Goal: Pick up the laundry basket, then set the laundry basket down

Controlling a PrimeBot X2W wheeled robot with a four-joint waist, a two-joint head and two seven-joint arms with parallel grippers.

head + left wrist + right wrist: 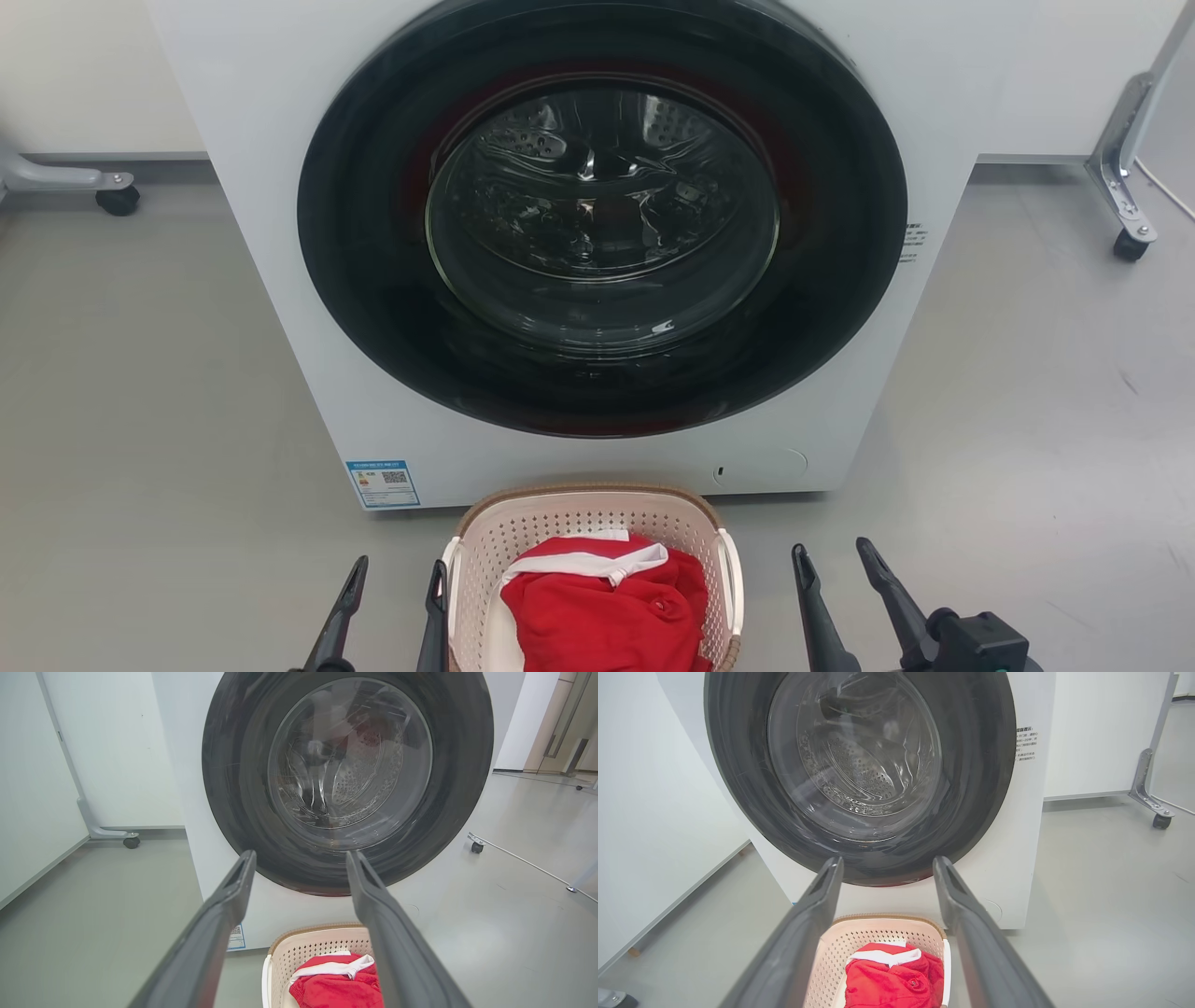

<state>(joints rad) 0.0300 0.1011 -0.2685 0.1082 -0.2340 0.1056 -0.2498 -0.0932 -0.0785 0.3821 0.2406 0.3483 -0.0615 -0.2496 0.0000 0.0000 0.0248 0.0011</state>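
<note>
The laundry basket (560, 518) stands on the grey floor just in front of the washer, pale pink-beige with a brown rim and white side handles. A red garment (607, 616) with white trim lies inside it. My left gripper (399, 567) is open at the basket's left side, its inner finger close beside the left handle. To the basket's right my right gripper (831, 551) is open and apart from it. In the left wrist view the left gripper (301, 855) holds nothing, with the basket (317, 945) below. The right gripper (888, 861) also holds nothing above the basket (878, 933).
A white front-loading washer (280, 187) with a shut dark round door (602, 215) rises right behind the basket. Wheeled metal frame legs stand at the far left (117, 196) and far right (1130, 243). Open grey floor lies on both sides.
</note>
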